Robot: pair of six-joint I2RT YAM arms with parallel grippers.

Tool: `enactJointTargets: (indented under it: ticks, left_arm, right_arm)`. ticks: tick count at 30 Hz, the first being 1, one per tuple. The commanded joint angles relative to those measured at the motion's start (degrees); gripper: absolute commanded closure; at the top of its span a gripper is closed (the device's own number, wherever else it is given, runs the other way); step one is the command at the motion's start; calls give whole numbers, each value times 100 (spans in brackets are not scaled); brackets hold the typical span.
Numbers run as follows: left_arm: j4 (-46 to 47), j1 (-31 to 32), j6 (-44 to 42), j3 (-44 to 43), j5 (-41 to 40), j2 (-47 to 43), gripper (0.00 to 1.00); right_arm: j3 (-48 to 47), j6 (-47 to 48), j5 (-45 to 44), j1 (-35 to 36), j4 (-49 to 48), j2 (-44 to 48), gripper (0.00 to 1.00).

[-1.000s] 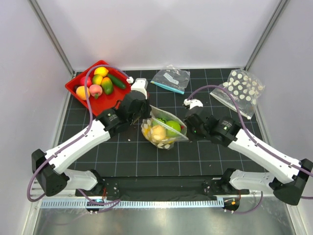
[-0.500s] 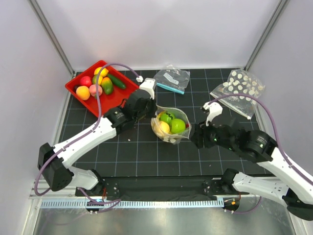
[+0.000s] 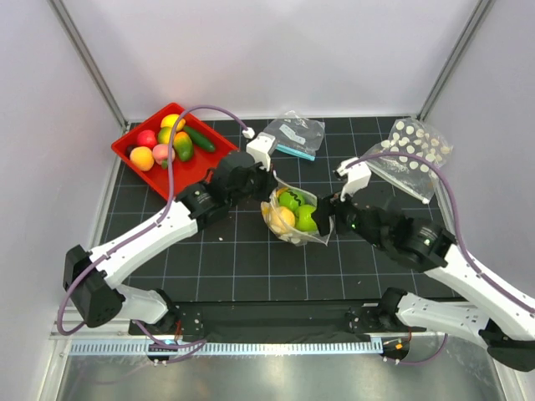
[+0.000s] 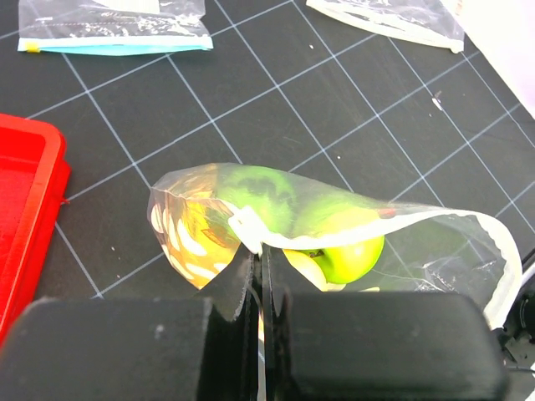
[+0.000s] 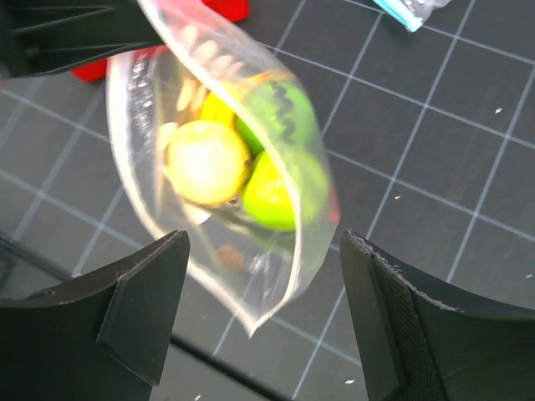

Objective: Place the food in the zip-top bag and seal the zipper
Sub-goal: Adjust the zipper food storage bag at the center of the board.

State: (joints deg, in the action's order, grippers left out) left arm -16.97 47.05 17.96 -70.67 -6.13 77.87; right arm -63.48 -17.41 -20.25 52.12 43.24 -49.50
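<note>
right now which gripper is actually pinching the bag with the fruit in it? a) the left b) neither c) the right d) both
a: the left gripper is shut on the rim of the dotted zip-top bag, while the right gripper has its jaws wide apart on either side of the bag.

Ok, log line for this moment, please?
left gripper: shut on bag rim | right gripper: open, no grip | bag: fruit inside | zipper: looks unsealed | tray: more fruit
</note>
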Motion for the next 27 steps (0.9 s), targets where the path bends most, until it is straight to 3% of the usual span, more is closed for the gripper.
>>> enactJointTargets:
  ticks: [1, 5, 6, 8, 11, 12, 17, 22, 25, 27]
  left_arm:
    - [169, -29, -152, -227, 209, -263, 100]
    - [10, -29, -178, -289, 384, -254, 100]
    - [-43, -29, -178, -341, 385, -246, 100]
    - [-183, -29, -231, -403, 437, -237, 100]
    - [-359, -29, -301, -570, 507, -193, 100]
    - [-403, -29, -310, -666, 586, -167, 100]
    - [-316, -29, -433, -992, 2210, 219, 100]
    - [-298, -29, -249, -1370, 3947, 773, 100]
    - [-35, -20, 153, -1475, 5187, 1133, 100]
    - [159, -20, 366, -1467, 5560, 1362, 100]
  right_arm:
    - [-41, 449, -461, 0, -545, -366, 20]
    - [-33, 440, -1155, 0, -449, -912, 21]
    - [-6, 414, -1357, 0, -431, -1096, 26]
    - [-24, 309, -1263, -9, -291, -1220, 66]
    - [-94, 194, -517, 0, -246, -1212, 96]
    - [-120, 168, 85, 9, -272, -1142, 99]
    - [-234, 72, 1250, 290, -501, -1010, 98]
    - [-217, -131, 2224, 431, -834, -712, 83]
    - [-156, -254, 2464, 466, -966, -597, 81]
    - [-112, -324, 2631, 466, -1028, -517, 79]
